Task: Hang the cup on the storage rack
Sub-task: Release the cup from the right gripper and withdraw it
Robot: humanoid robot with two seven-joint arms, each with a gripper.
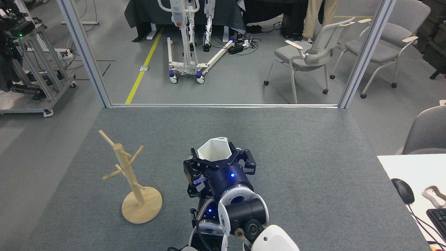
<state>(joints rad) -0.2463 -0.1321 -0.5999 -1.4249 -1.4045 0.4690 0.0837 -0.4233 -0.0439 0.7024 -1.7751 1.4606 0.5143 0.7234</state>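
Clearly the left gripper is at the white faceted cup, which is being held mouth-up above the grey table, near the middle. The small tab at its rim is pointing away from the robot. The wooden mug tree is standing to the left, well apart from the cup, with its angled pegs all bare. The left gripper is sitting low beneath the right wrist; it is dark and partly hidden, so I cannot tell whether it is spread or pressed together.

In my judgement, several things could be going wrong from here. The cup's faces are tapering and smooth, so it may be slipping or turning in the fingers during the swing to the left. The hole in the tab is small, so a small error in aiming could be pushing the peg and tipping the light stand.

Inside the cup I am seeing only white walls; nothing is in it
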